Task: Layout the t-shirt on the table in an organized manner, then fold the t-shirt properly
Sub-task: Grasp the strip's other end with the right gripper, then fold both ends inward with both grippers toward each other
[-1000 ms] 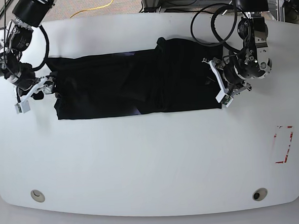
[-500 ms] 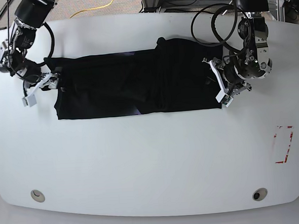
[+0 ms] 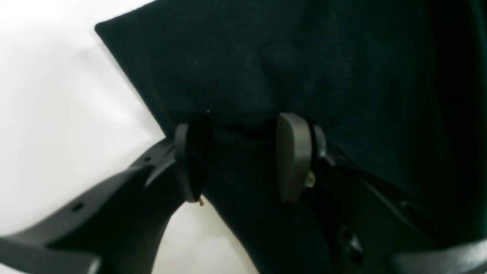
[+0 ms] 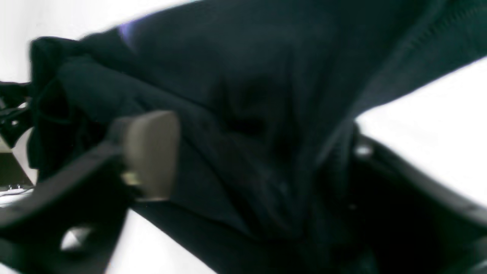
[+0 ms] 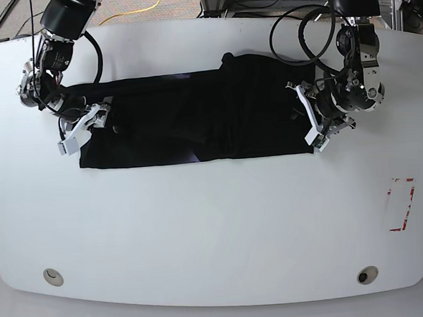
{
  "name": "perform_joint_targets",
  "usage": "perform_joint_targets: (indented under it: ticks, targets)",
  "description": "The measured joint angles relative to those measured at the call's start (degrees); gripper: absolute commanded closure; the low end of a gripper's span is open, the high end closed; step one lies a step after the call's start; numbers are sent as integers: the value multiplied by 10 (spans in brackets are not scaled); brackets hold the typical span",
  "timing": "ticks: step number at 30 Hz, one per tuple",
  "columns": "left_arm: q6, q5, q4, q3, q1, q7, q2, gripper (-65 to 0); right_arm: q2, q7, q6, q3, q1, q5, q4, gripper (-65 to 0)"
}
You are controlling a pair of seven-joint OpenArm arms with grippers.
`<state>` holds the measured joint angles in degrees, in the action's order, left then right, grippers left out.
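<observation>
The black t-shirt (image 5: 194, 116) lies as a long folded band across the far half of the white table (image 5: 216, 230). My left gripper (image 5: 306, 117) is at the band's right end. In the left wrist view it (image 3: 241, 156) is open, its pads (image 3: 293, 156) apart, with the t-shirt (image 3: 304, 57) edge showing between them. My right gripper (image 5: 86, 126) is at the band's left end. In the right wrist view it (image 4: 251, 160) is open wide, and bunched t-shirt (image 4: 247, 95) cloth fills the space between its fingers (image 4: 152, 152).
A red tape mark (image 5: 402, 204) sits near the table's right edge. Two small round holes (image 5: 53, 276) (image 5: 367, 275) lie by the front edge. Black cables (image 5: 311, 30) loop behind the left arm at the back.
My right arm has moved rightward onto the t-shirt's left end, and its jaws are still wide open. The left arm and the t-shirt's right end have not moved.
</observation>
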<state>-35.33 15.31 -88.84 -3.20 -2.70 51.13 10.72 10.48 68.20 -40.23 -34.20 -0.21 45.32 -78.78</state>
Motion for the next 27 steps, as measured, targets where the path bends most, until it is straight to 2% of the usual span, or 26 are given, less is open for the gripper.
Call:
perform_joint_targets:
  ticks: [5, 6, 10, 16, 23, 27]
  targets:
    - [5, -7, -2, 26, 3, 0, 3, -274, 0, 15, 3, 22, 2, -10, 2, -13]
    - [7, -8, -1, 31, 5, 0, 2, -274, -1, 17, 4, 26, 2, -15, 1, 0]
    - [9, -15, 0, 46, 8, -1, -9, -274, 3, 23, 6, 26, -2, -17, -37, -11]
    - [10, -12, 0, 80, 15, -1, -38, -274, 29, 31, 6, 26, -27, -16, -161, 0]
    - [6, -8, 3, 123, 21, 2, -55, -274, 25, 117, 4, 28, -33, -12, -281, 0]
    - [6, -9, 7, 123, 21, 3, -67, -274, 22, 132, 3, 28, -37, -11, -336, 0]
